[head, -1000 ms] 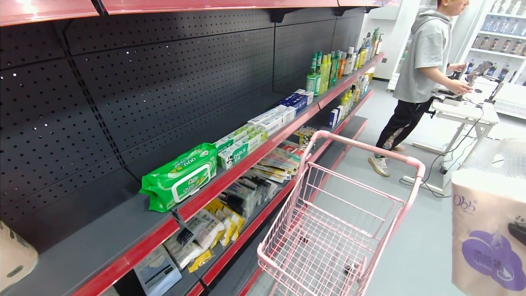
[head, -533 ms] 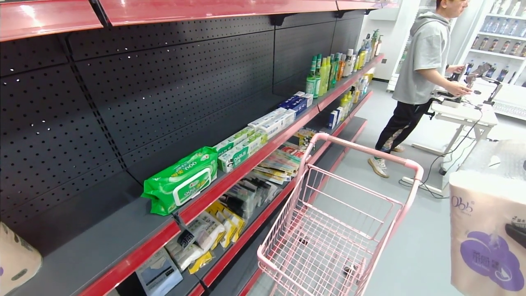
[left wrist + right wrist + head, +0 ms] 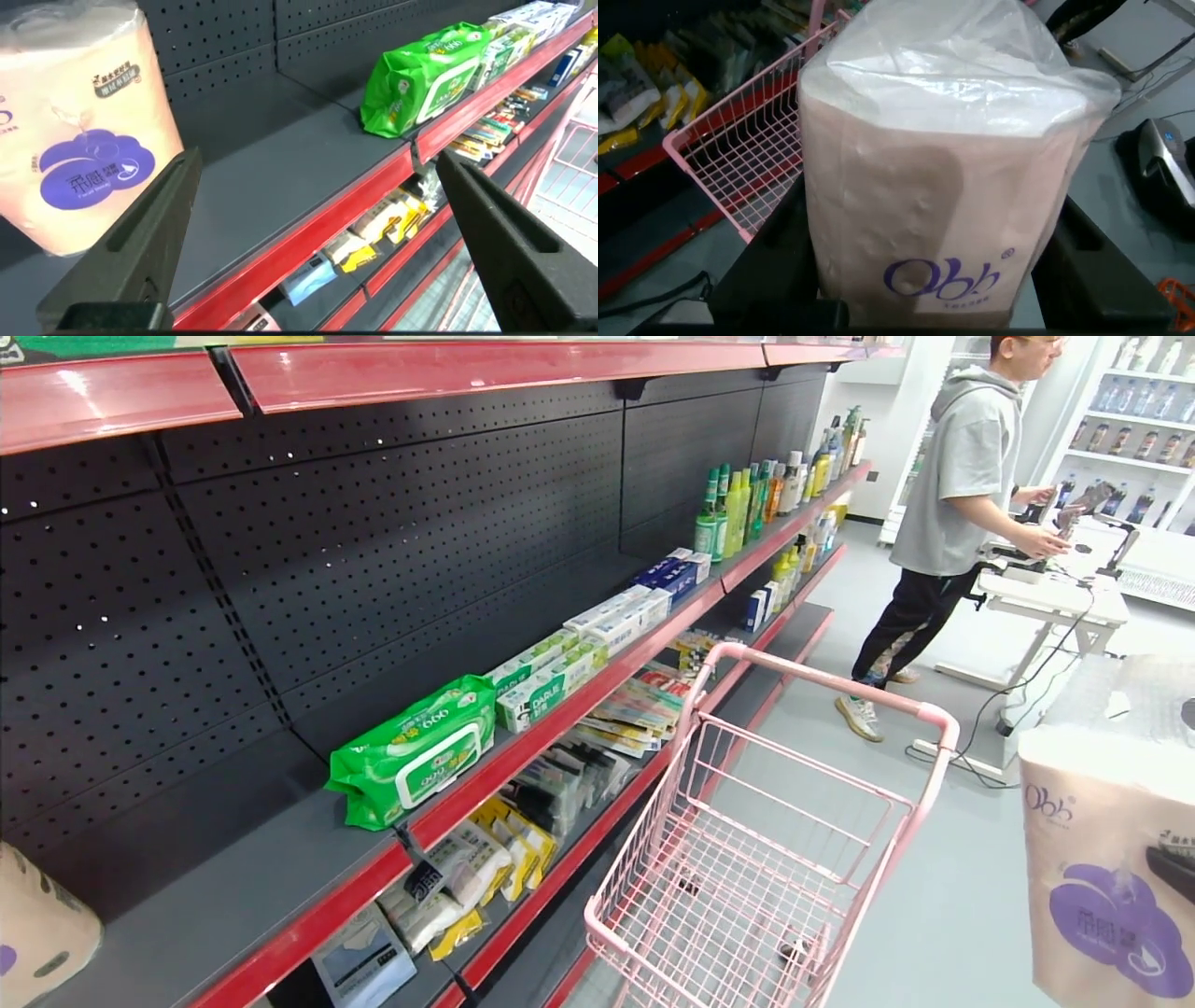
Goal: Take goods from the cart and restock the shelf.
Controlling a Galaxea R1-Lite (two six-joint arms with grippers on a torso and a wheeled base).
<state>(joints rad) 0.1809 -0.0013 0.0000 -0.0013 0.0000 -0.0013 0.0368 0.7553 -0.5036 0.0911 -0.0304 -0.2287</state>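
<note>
1. well, my right gripper (image 3: 934, 280) is clenched around a toilet paper pack (image 3: 1092, 840), held in the air at 4 o'clock in the head view, just right of the pink cart (image 3: 775, 859).
2. my left gripper (image 3: 322, 247) hangs spread wide with nothing between its fingers, over the grey shelf (image 3: 215, 887) at 8 o'clock.
3. done so far, i judge: a matching pack (image 3: 42, 933) stands on that shelf at 8 o'clock, and green wipes (image 3: 415, 751) lie further along, nearer the middle.
4. left to do: carry my pack over to the bare stretch between those two and set it down upright.
5. i can make out no other goods in the cart, so this may be the last load.
</note>
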